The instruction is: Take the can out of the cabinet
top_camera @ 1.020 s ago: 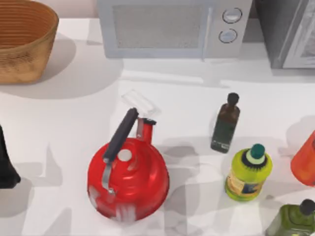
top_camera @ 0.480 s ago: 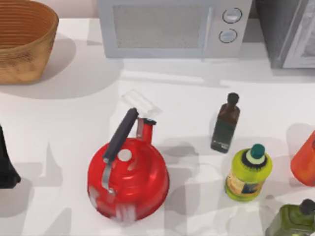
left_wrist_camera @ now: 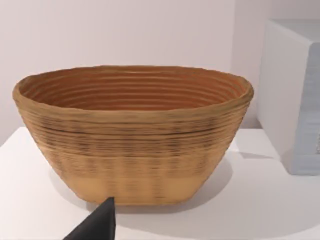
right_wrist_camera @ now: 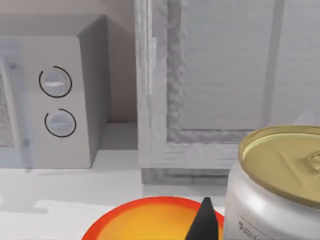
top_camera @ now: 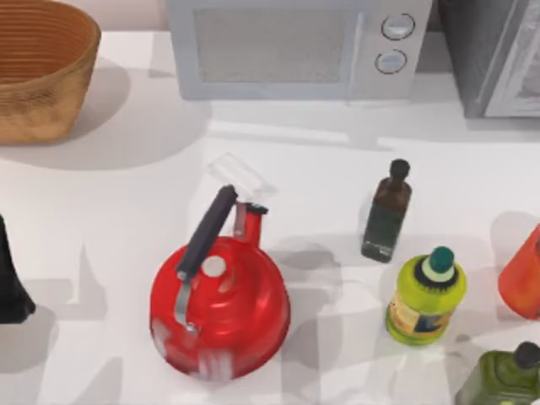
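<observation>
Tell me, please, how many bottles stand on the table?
3: a dark bottle right of the kettle, a yellow-green bottle nearer, an olive bottle at the bottom right corner. Others may be hidden.

silver can (right_wrist_camera: 272, 185), gold lid, upright, outside cabinet (right_wrist_camera: 225, 85)

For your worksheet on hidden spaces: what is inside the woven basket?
The basket shows only its ribbed inner wall below the far rim; nothing sticks up. Its near wall covers the bottom, so whatever lies there cannot be seen.
</observation>
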